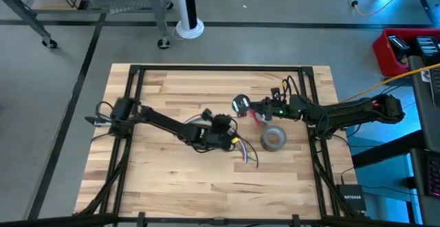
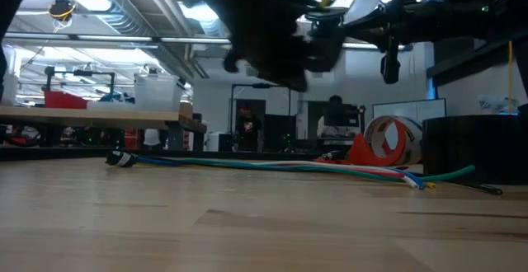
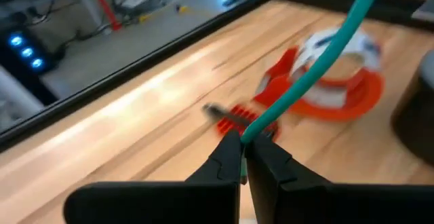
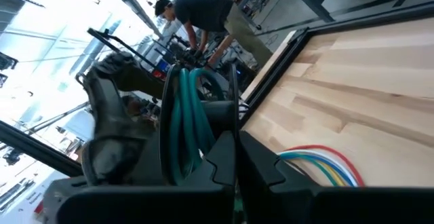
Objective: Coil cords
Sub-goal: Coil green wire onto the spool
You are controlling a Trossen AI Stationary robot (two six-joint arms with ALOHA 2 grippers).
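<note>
Left gripper (image 3: 243,146) pinches the thin teal-green wire (image 3: 319,61) above the wooden bench (image 1: 172,186), ready to loop; right gripper (image 4: 234,157) clamps coiled green wire

My wood table (image 1: 172,172) carries the cords (image 2: 272,166), a grey tape roll (image 1: 273,139) & red bits (image 3: 239,117).

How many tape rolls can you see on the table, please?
2: the grey tape roll lies flat on the table, just in front of the right arm, beside the cords, and a roll of packing tape is in a red dispenser. Others may be hidden under the arms.
</note>
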